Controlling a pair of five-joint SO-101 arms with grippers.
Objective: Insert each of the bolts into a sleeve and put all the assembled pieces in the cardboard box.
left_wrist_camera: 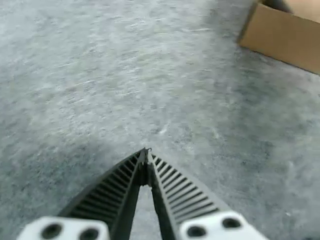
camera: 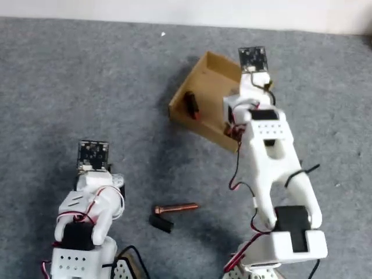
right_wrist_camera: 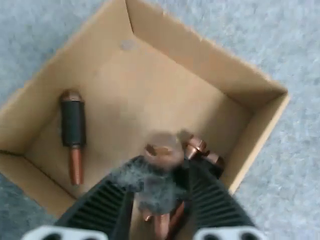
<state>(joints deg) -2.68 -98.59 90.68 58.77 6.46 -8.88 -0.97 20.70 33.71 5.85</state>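
The step in hand is dropping off a finished part. The right gripper (right_wrist_camera: pixel 161 175) hangs over the open brown cardboard box (right_wrist_camera: pixel 200 50) at the far side, a little right of centre, its jaws narrow around an assembled piece (right_wrist_camera: pixel 160 150), a copper bolt in a dark sleeve. That piece is blurred, and the jaws are opening. On the box floor lie another sleeved bolt (right_wrist_camera: pixel 72 132) to the left and more copper pieces (right_wrist_camera: pixel 200 150) just beside the gripper. Next the jaws should widen further to release. One bare copper bolt (camera: pixel 176 207) and a short black sleeve (camera: pixel 161 222) remain on the grey carpet, near centre, just beside each other. The left gripper (left_wrist_camera: pixel 146 160), pinched together and empty, sits near left of them.
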